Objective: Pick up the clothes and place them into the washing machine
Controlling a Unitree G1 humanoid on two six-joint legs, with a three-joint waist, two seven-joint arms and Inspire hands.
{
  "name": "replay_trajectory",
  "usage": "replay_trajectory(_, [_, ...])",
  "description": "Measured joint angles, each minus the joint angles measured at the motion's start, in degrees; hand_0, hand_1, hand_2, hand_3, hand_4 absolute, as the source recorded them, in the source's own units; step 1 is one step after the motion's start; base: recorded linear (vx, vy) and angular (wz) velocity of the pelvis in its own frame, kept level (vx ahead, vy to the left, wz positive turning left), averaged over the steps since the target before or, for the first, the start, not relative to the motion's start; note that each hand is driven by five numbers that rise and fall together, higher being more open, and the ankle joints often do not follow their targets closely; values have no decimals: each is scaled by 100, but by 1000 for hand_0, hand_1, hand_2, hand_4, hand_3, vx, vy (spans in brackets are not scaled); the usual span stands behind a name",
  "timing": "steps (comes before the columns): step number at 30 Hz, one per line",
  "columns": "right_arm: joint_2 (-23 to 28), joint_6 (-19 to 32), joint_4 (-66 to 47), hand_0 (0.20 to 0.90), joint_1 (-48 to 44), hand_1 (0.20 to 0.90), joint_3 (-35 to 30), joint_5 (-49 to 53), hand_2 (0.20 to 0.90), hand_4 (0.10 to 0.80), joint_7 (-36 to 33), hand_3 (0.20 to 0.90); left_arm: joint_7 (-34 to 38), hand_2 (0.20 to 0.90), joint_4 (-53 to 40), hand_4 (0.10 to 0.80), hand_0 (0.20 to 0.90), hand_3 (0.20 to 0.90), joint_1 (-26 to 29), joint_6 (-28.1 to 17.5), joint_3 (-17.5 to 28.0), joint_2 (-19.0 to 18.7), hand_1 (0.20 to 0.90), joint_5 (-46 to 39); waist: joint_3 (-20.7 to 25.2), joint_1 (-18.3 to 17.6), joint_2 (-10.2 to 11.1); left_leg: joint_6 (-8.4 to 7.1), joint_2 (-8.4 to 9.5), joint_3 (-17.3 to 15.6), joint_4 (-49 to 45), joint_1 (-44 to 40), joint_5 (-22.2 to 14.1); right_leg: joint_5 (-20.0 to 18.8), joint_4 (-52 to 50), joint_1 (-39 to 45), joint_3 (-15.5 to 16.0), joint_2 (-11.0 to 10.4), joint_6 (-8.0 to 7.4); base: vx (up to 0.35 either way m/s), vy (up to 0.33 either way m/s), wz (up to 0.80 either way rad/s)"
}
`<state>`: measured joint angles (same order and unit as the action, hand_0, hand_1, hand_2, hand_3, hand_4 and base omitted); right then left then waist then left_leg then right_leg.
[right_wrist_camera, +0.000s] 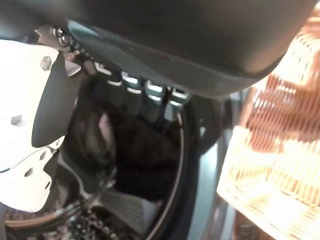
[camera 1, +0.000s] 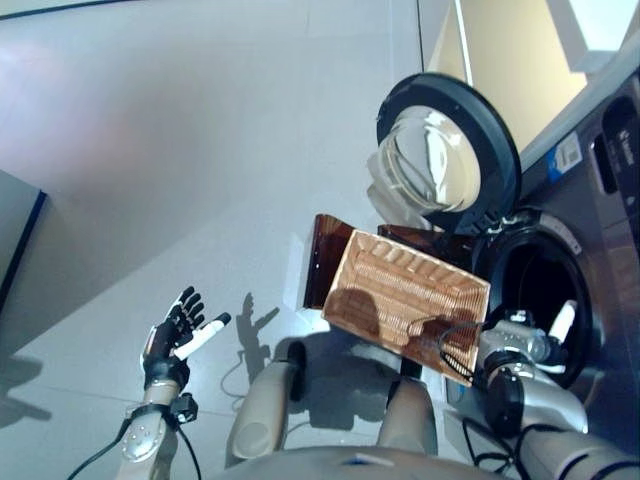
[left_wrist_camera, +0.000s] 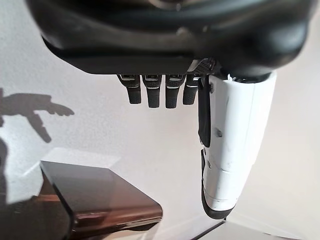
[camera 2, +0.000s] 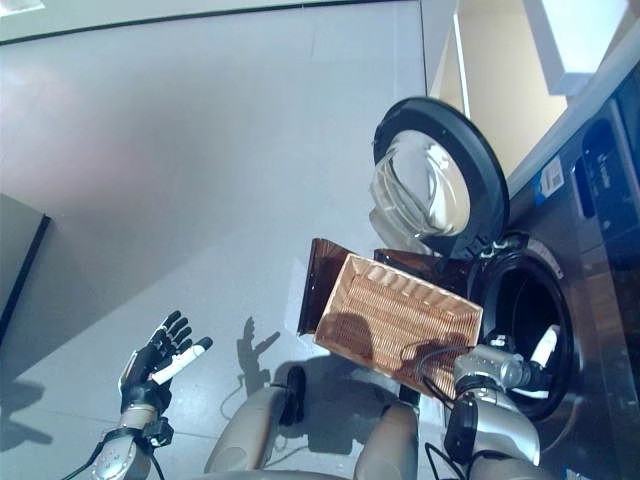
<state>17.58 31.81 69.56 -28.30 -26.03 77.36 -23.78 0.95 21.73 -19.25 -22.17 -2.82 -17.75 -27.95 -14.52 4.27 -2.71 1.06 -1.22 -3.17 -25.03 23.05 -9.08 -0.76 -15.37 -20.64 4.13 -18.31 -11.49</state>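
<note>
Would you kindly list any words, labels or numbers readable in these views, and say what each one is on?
None can be read.
Sticker on the washing machine front, beside the open door: print too small to read.
Dark panel on the machine: no legible marks.
Wicker basket, left hand, right hand: no text.

Dark clothes (right_wrist_camera: pixel 135 150) inside washing machine (camera 1: pixel 590 250) drum; door (camera 1: pixel 450 150) open.
</note>
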Motion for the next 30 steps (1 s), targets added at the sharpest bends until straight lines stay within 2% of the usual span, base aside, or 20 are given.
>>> replay_trajectory(11, [-535, -41, -17, 900, 418, 900, 190, -40, 900, 800, 266, 900, 42, 900, 221, 800, 900, 900, 84, 12, 35, 167, 900, 11, 265, -24, 200, -103, -16, -20, 860, -742, 303, -227, 697, 658, 159, 82, 35, 84, -12, -2])
replay_trajectory(14, [-851, -42, -15, 900, 638, 900, 420, -42, 900, 800, 280, 900, 78, 900, 353, 800, 900, 900, 15, 17, 45, 222, 900, 14, 561, -12, 323, -147, -40, -47, 1173, -939, 365, -257, 981, 831, 187, 124, 83, 79, 1, -9])
replay_trajectory(18, [-1113, -51, -16, 900, 784, 900, 645, -56, 900, 800, 287, 900, 160, 900, 357, 800, 900, 900, -10, 21, 48, 231, 900, 24, 697, -18, 422, -180, -79, -51, 1275, -996, 428, -270, 996, 835, 219, 163, 99, 65, -1, -1])
replay_trajectory(24, [-1260, -53, -4, 900, 860, 900, 846, -164, 900, 800, 385, 900, 168, 900, 363, 800, 900, 900, -83, 40, 48, 255, 900, 114, 766, 16, 372, -192, -84, -90, 1595, -1230, 572, -344, 1178, 1015, 280, 173, 131, 20, 9, -1])
replay_trajectory(30, [-1433, -69, 117, 900, 957, 900, 1038, -178, 900, 800, 387, 900, 162, 900, 365, 800, 900, 900, -163, 43, 44, 365, 900, 139, 871, 69, 212, -200, -64, -79, 1830, -1289, 700, -355, 1265, 1014, 303, 172, 129, 8, 16, 1])
